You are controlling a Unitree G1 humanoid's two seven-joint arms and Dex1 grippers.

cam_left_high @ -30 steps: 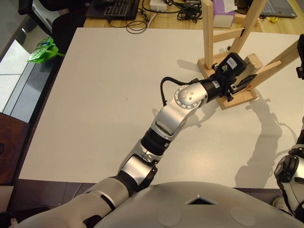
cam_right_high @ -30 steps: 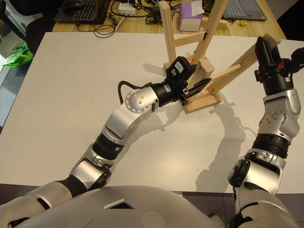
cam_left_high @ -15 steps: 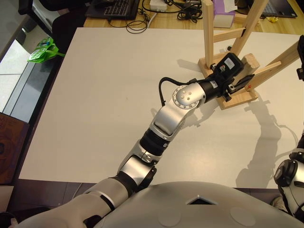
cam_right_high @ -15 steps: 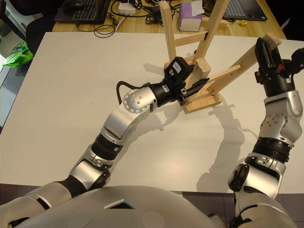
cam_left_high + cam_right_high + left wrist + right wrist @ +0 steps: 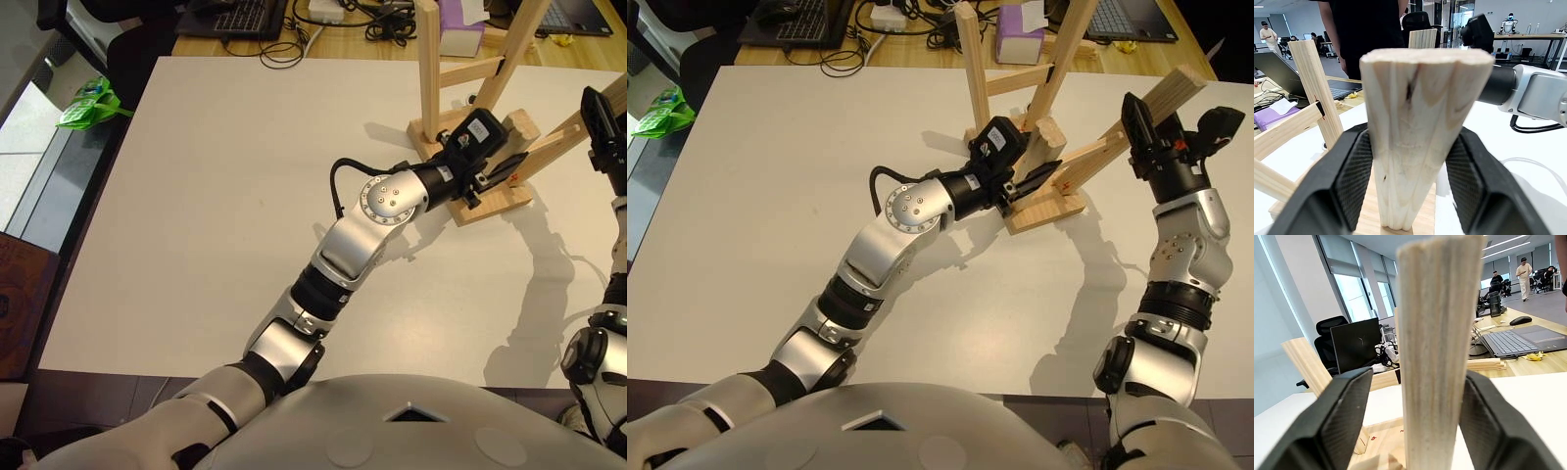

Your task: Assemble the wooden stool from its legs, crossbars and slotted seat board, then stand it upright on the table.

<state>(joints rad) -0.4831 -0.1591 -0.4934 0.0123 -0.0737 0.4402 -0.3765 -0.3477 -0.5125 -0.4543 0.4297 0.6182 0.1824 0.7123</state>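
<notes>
Between left pincer (image 5: 1410,139) pads (image 5: 1354,181), wooden leg (image 5: 1420,112)

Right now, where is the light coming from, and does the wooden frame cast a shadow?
Right eye view: the pale wooden stool frame casts soft shadow on the white table toward the robot, so light likely comes from above. Right wrist view: tall windows glow behind the long pale wooden leg. Left wrist view: the short pale wooden leg between the black fingers is evenly lit.

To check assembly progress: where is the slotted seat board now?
In the head views, the seat board lies flat on the table, at its far right, beneath the left gripper, with wooden legs standing on it.
</notes>
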